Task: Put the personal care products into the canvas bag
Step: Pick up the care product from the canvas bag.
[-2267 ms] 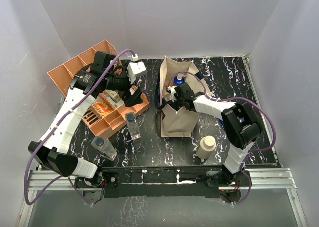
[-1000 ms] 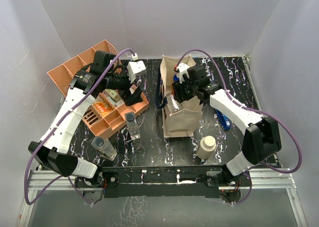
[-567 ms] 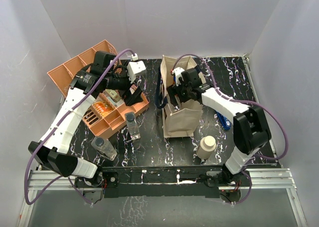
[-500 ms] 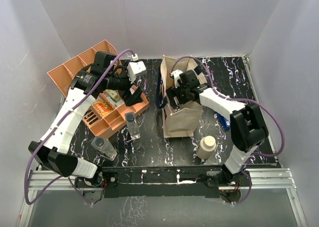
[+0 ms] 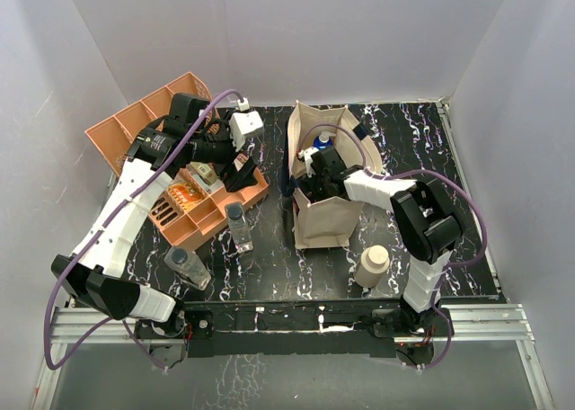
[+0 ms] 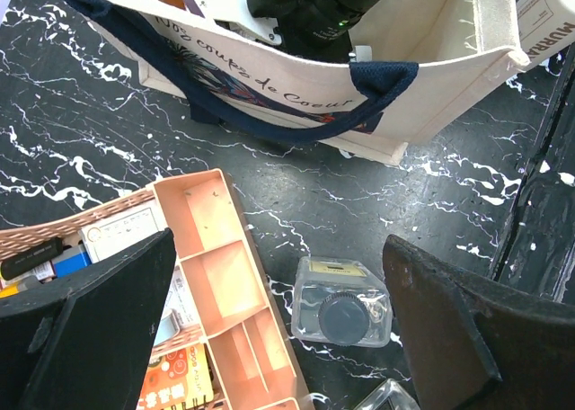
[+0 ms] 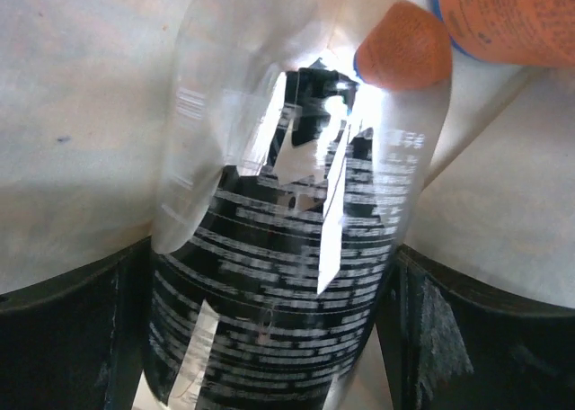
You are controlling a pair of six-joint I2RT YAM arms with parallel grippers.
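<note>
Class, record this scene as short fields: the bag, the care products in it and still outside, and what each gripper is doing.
bag: canvas bag, standing, mouth open
inside it: dark printed bottle
still outside: clear bottle mid-table, clear bottle near the left base, cream cylinder
left gripper: open, above the orange tray
right gripper: inside the bag, jaws either side of that bottle; grip unclear

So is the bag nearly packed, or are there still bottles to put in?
Done: one blue bottle already sits in the canvas bag. In hand: the right gripper is down inside the bag with a dark-labelled bottle between its fingers; I can't tell if it has let go. Left: two clear bottles and the cream cylinder stand on the table outside.
</note>
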